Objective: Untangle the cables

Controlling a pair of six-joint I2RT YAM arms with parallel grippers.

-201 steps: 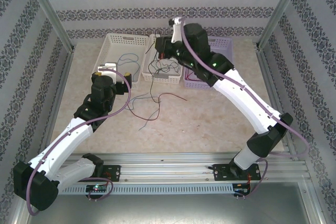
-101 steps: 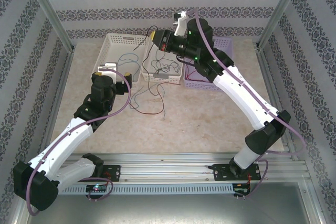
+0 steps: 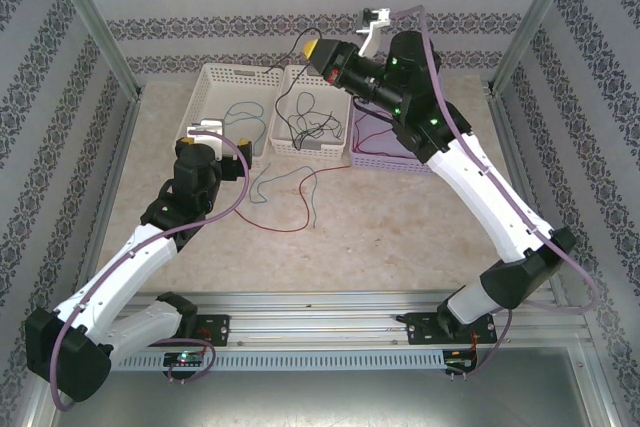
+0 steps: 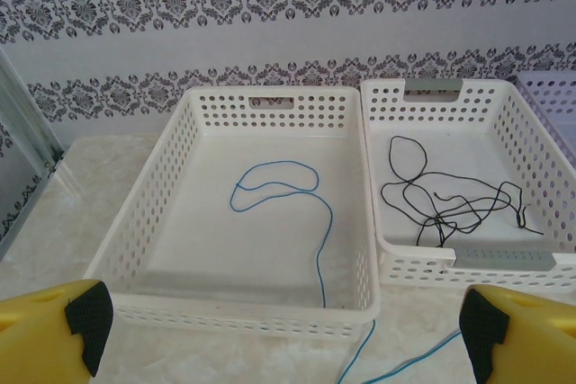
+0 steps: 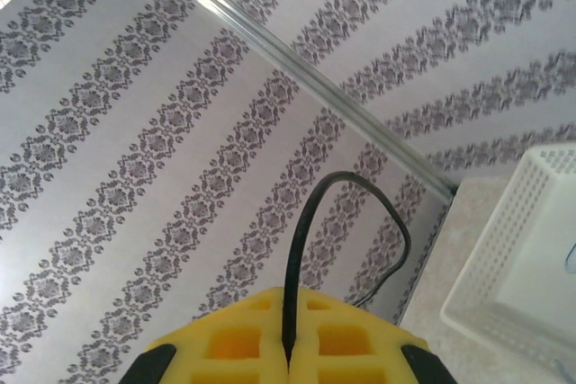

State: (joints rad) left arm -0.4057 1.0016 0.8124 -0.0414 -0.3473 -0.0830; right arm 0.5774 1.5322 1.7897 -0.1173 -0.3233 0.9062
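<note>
Yellow pads of the right gripper (image 5: 290, 343) are pinched tight on a loop of black cable (image 5: 290, 285), raised high at twelve o'clock above the middle basket (image 3: 300, 148), where the rest of that strand lies heaped. At nine o'clock the left gripper (image 4: 283, 325) hangs spread wide, empty, facing the left basket (image 4: 153, 213) and its blue cable (image 4: 322, 258). A red cable (image 3: 285, 230) sprawls on the table (image 3: 420, 237). Black is being drawn free — next, probably, letting the cable go.

Smooth, slightly shiny perforated white plastic basket (image 4: 225, 312). Polished-looking pale marbled tabletop (image 3: 400, 237); ribbed silver metal rail (image 3: 330, 302), matt. Glossy sheath on thin black cable (image 5: 301, 222).
</note>
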